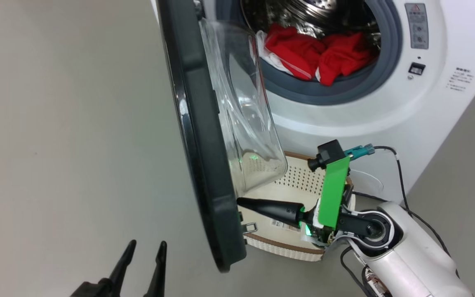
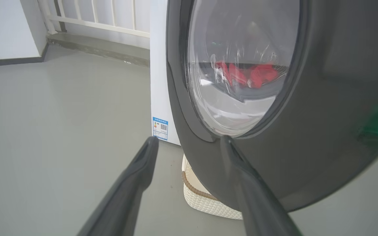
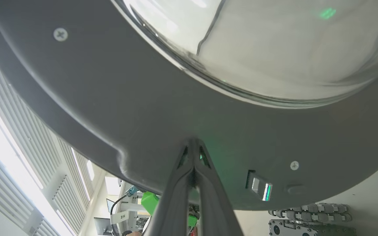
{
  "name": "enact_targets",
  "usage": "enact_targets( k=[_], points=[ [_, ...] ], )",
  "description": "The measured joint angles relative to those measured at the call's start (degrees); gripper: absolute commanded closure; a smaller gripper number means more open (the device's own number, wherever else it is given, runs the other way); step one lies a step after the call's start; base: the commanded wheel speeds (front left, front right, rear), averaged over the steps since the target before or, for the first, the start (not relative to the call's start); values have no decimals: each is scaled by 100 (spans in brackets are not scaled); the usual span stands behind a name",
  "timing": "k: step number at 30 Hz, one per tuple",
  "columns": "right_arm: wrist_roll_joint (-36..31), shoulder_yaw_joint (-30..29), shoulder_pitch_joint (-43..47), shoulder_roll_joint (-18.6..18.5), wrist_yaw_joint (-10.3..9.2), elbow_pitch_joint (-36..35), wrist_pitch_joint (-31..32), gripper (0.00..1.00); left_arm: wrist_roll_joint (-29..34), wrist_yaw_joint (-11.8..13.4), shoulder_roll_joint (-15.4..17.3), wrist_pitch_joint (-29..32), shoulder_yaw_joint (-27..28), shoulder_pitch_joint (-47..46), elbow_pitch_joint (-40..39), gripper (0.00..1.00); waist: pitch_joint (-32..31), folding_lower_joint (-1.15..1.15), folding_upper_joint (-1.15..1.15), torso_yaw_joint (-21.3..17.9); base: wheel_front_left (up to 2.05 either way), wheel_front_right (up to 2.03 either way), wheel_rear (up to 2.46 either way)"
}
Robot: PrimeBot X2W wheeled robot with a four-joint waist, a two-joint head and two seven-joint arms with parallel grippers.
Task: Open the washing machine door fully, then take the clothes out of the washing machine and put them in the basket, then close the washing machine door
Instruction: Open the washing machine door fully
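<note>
The washing machine door [image 1: 204, 144] stands swung out, edge-on in the head view, its glass bowl [image 1: 245, 107] facing the washing machine [image 1: 386, 111]. Red clothes [image 1: 316, 53] lie in the drum. The cream basket [image 1: 299, 181] sits on the floor below the door. My right gripper [image 1: 241, 201] is shut, its tips pressed against the door's inner rim [image 3: 110, 98] near the lower edge; nothing is held. My left gripper [image 1: 147, 244] hangs open, apart from the door's outer side. In the left wrist view the left gripper [image 2: 189, 141] points at the door [image 2: 307, 137], the clothes [image 2: 248, 73] showing through the glass.
A black cable [image 1: 400, 177] runs along the machine's front by my right arm. The door's latch [image 3: 259, 187] sits just right of my right fingertips. Grey floor [image 2: 61, 131] spreads to the left, with a white railing [image 2: 103, 16] at the back.
</note>
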Motion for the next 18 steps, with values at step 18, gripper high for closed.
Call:
enact_targets(
  k=[18],
  points=[
    [359,755,-146,34,-18,-37,-519,100,-24,97,-1,0,193,80,-175,0,7,0,0,141,0,0,0]
  ],
)
